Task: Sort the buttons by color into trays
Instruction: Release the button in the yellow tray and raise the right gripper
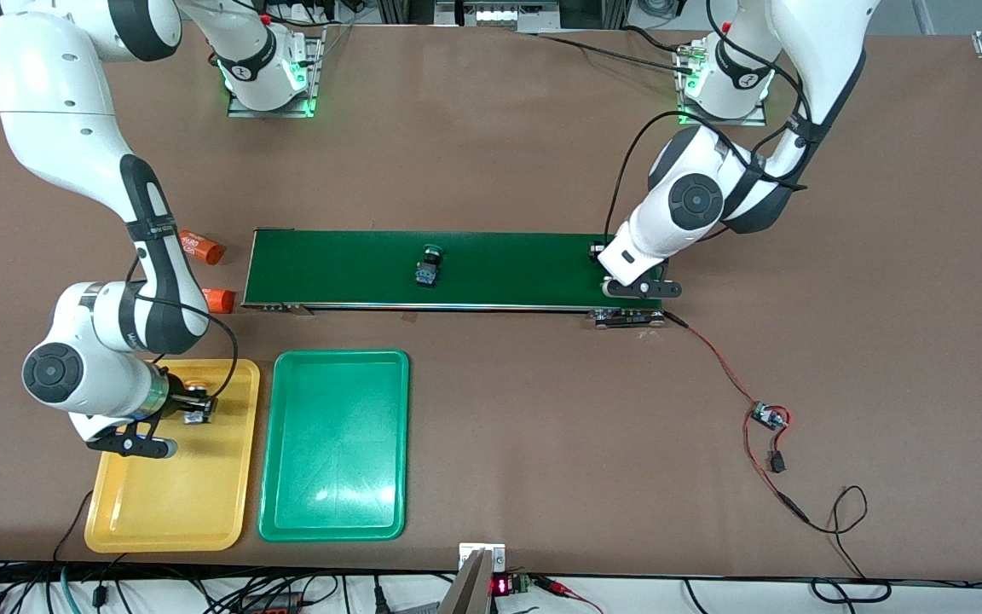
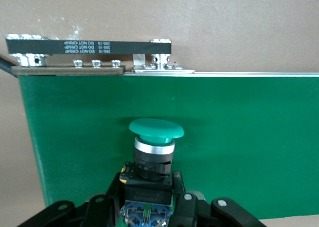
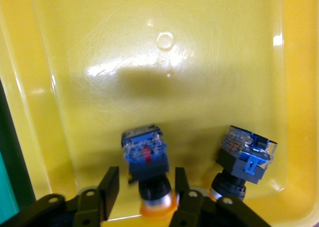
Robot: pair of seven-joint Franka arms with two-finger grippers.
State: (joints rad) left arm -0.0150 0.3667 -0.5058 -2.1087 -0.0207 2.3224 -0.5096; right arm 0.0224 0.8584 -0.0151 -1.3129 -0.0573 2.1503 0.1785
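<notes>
Now you're seeing the right gripper (image 3: 144,189) hanging over the yellow tray (image 1: 201,503), jaws parting around a yellow button (image 3: 145,160), second yellow button (image 3: 244,160) lying beside it in the tray, left gripper (image 2: 147,207) clamping a green button (image 2: 155,147) over the conveyor belt (image 1: 525,264), another green button (image 1: 430,264) sitting mid-belt, green tray (image 1: 333,512) beside the yellow tray.

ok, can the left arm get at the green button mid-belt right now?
Probably not yet: the left gripper, over the belt's end, has its fingers shut on another green button. The way itself looks free: nothing stands on the belt between it and the mid-belt button.
</notes>
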